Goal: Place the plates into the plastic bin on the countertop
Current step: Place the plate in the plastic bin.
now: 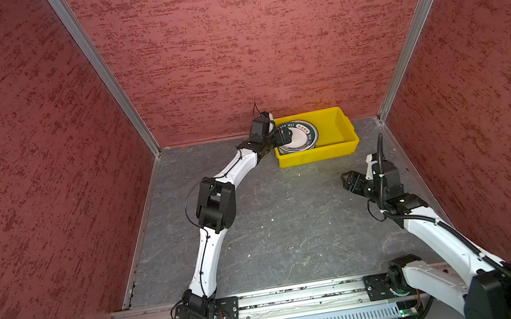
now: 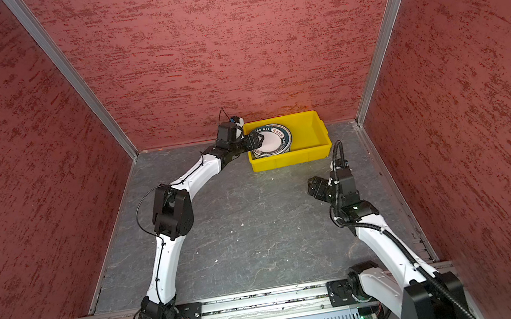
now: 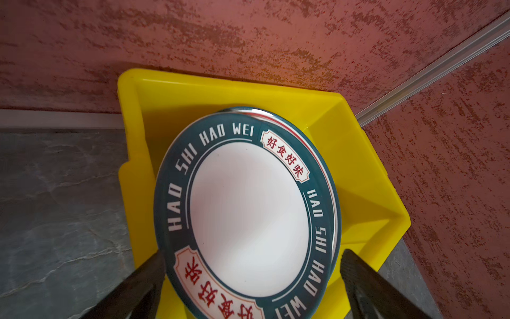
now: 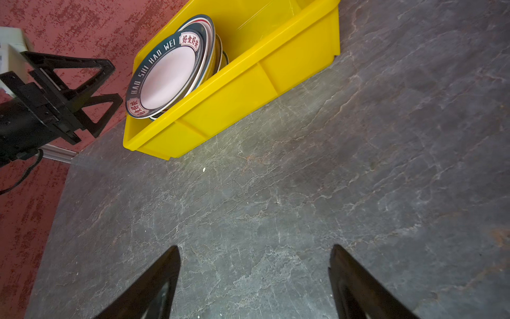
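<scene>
Plates [image 1: 304, 137] lie stacked in the bin's [image 1: 319, 153] left end. They look stiff, slippery and breakable, best pinched at the rim. Left gripper [image 1: 287, 135] and right gripper [image 4: 254, 248] are both apart, empty.

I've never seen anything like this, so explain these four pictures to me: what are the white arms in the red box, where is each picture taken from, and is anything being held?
These are two robot arms bolted to a rail, each ending in a two-fingered claw. Two pictures look down from overhead on the whole booth. The other two are taken from the arms' wrists, looking out past each claw. On the dark grey countertop stands a yellow plastic bin near the back wall, with a tilted stack of plates in it; the top plate is white with a teal rim. The left claw reaches over the bin by the stack, open, gripping nothing. The right claw hangs open above bare countertop, also empty.
</scene>
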Motion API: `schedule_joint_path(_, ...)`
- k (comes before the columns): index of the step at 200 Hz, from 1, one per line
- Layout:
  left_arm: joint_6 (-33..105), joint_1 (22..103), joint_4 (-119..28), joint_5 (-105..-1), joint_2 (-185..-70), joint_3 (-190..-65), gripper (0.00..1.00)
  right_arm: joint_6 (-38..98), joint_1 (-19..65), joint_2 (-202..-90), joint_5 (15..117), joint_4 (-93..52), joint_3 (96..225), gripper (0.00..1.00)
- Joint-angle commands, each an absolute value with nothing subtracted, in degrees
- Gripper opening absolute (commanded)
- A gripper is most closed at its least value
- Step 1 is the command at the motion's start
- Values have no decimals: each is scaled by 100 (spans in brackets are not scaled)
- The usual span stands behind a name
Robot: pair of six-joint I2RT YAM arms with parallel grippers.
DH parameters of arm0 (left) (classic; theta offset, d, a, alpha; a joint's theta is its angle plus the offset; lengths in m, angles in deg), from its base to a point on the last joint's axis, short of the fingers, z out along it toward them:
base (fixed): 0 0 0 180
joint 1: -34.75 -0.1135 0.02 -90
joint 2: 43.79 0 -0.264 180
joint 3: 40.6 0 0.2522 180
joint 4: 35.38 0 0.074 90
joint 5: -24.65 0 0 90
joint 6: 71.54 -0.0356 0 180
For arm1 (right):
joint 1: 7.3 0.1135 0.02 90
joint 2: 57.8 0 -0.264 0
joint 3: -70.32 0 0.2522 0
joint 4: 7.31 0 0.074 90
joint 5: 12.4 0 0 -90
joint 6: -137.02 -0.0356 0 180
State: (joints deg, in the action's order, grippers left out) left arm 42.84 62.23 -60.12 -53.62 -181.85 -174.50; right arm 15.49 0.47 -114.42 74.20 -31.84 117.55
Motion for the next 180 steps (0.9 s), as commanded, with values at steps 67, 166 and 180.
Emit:
schedule_joint_path(67,4490,6215,-5473,-5013,-18098,-17186,99,1625,14,-11344,7758,-3115,11772,86)
schedule_joint_path(166,3871,5787,-3840,-6421,-13885,-12225,99,3033,17,-11264,10366,685,10190,95)
schedule_joint_path(180,3967,5469,-3690,-6431,-13362,-11453,99,3200,10,-11247,10801,1253,9928,96)
